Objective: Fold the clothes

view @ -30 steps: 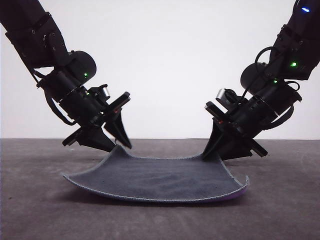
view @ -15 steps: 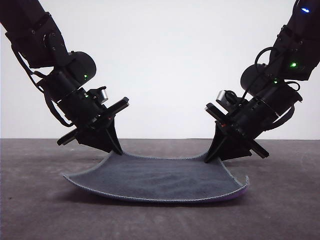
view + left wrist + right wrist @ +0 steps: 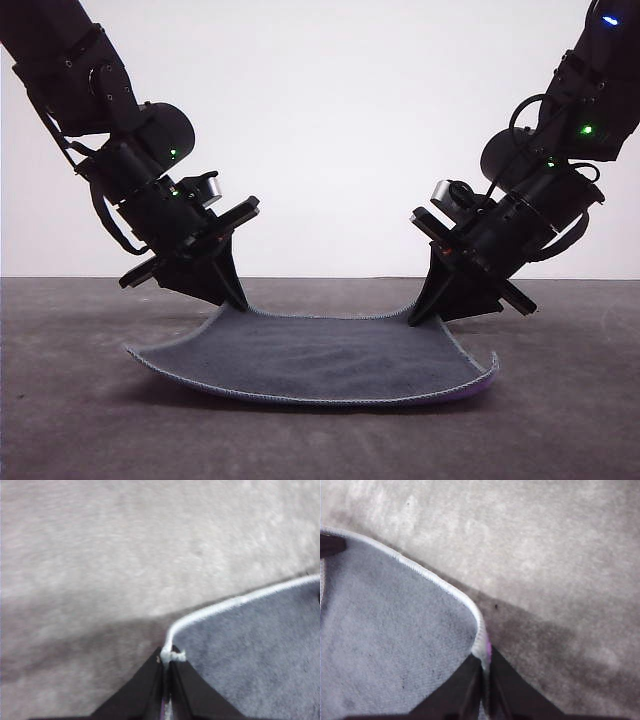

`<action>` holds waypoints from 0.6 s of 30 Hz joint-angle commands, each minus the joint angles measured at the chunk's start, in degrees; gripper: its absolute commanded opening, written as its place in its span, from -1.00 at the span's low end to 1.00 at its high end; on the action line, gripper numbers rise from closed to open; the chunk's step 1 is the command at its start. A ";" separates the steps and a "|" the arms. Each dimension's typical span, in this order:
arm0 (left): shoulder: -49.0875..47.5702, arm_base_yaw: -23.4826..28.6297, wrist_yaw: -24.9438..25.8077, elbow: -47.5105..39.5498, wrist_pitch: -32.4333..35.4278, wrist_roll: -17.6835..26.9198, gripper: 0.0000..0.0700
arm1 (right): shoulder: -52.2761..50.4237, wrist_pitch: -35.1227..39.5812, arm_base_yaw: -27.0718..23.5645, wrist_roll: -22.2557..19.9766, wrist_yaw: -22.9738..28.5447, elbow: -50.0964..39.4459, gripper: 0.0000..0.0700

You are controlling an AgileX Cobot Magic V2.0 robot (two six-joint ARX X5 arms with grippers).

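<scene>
Your left gripper (image 3: pixel 236 300) and right gripper (image 3: pixel 418 312) each pinch a far corner of the fuzzy grey-blue cloth (image 3: pixel 320 358), purple underside barely visible lower right.

The counter (image 3: pixel 90 430) is a dark grey, mottled, matte surface that runs across the whole lower part of the front view. Behind it stands a plain white wall (image 3: pixel 330 120), meeting the counter's far edge in a straight level line.
</scene>
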 commanded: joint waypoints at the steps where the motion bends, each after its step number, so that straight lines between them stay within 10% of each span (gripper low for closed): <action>1: 0.72 -0.41 0.17 1.09 0.17 1.97 -0.99 | 1.75 0.26 0.39 -2.39 0.35 0.74 -0.98; 18: -2.75 -1.18 -0.58 1.09 0.09 8.73 -0.99 | -2.87 -2.16 1.36 -11.11 5.88 0.74 -0.98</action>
